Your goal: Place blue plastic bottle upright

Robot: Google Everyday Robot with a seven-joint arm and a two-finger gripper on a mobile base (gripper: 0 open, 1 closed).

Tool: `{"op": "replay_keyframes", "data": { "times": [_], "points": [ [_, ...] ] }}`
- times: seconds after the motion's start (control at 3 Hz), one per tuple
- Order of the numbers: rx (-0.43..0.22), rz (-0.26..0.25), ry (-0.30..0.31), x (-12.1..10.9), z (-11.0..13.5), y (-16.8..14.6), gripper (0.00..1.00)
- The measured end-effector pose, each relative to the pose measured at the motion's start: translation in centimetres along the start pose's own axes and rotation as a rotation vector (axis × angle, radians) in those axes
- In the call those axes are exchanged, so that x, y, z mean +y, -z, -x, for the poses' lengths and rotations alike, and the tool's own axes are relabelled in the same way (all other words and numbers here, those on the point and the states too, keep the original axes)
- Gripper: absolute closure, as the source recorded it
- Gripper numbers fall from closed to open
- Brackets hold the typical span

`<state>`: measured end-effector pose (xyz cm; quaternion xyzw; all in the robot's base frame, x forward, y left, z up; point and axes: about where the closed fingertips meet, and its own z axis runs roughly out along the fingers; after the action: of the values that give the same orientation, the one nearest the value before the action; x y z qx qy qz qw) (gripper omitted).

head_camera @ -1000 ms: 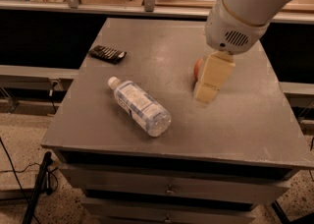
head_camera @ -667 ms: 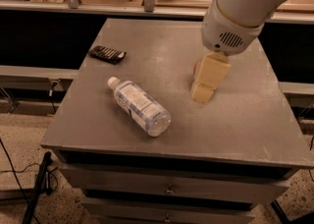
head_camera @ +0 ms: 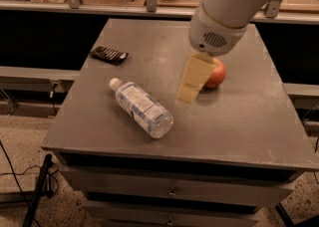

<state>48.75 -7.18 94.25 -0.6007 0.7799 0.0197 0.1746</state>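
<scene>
Grey table [head_camera: 239,121] bearing one blue plastic bottle [head_camera: 142,108], one apple [head_camera: 218,75], one dark handset [head_camera: 108,55].
Bottle lies on its side, left of centre; gripper [head_camera: 188,89] hangs mid-frame beside the apple, open or closed I cannot tell.

The table [head_camera: 239,121] is smooth, matt grey. The bottle [head_camera: 142,109] near its front edge is clear glossy plastic with a matt label; the gripper [head_camera: 187,93] over the table's middle is matt cream plastic, the apple [head_camera: 218,74] beside it shiny.
</scene>
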Motion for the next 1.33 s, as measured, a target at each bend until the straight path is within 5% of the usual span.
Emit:
{"op": "replay_keyframes", "data": {
  "times": [0.67,1.33],
  "points": [
    [0.225,-0.011,-0.037,2.0,6.8,-6.5,0.00],
    [0.205,-0.025,-0.114,1.7,7.5,-7.0,0.00]
  ]
}}
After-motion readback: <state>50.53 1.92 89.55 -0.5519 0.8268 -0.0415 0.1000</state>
